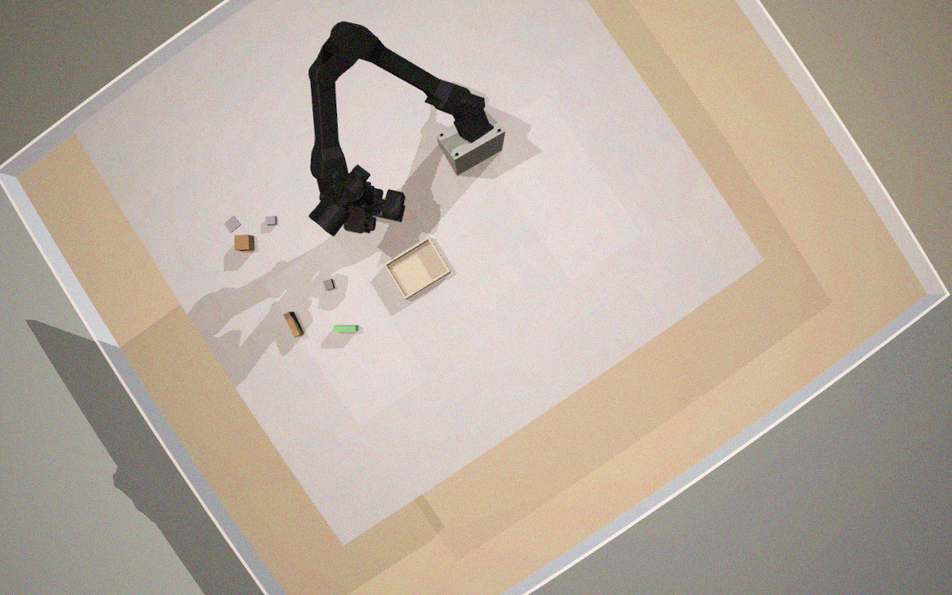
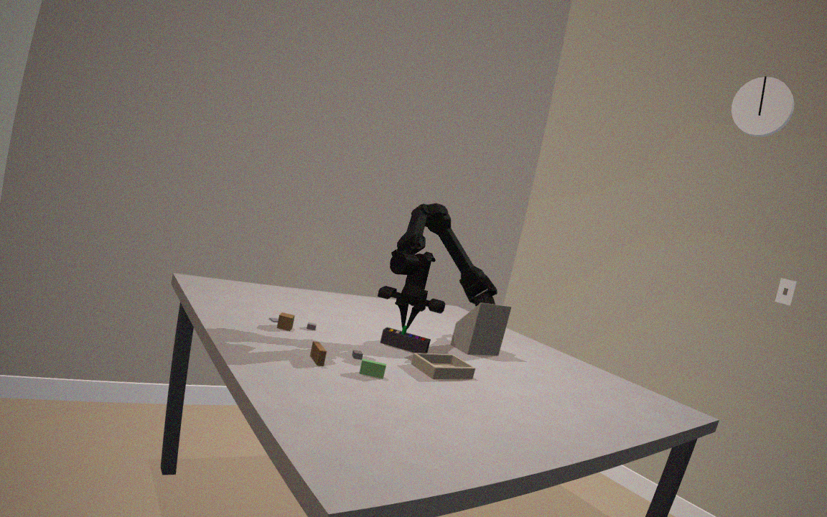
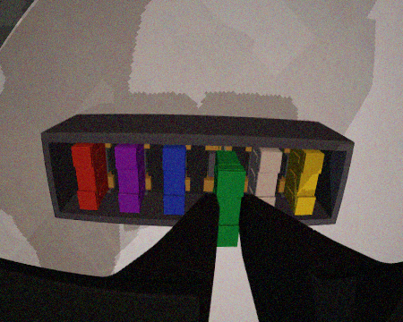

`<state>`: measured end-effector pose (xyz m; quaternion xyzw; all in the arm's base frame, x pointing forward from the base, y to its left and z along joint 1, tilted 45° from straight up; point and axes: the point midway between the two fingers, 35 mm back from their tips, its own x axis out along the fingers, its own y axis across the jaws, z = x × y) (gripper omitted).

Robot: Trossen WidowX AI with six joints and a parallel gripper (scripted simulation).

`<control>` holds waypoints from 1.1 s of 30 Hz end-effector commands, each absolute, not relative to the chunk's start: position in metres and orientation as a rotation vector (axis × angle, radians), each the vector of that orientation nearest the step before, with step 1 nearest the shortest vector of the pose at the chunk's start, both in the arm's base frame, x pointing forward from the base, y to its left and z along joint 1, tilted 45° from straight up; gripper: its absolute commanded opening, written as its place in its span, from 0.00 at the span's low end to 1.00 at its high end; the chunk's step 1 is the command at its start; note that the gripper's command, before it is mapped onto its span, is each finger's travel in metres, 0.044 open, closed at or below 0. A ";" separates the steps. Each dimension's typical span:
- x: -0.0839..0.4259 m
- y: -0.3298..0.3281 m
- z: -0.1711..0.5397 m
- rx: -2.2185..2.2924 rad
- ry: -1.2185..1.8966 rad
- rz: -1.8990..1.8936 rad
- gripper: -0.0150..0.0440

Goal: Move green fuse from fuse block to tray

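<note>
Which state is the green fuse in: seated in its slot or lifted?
Partly lifted. In the wrist view the green fuse stands nearer than its neighbours in the dark fuse block, clamped by the black gripper.

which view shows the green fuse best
The wrist view: the green fuse fills the middle, pinched by the gripper, standing higher than its neighbours in the fuse block. The exterior view shows only a green speck at the fingertips. In the top view the arm hides it.
</note>
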<state>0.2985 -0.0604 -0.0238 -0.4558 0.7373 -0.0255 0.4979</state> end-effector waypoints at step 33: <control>0.300 -0.044 -0.008 -1.102 1.782 -0.060 0.25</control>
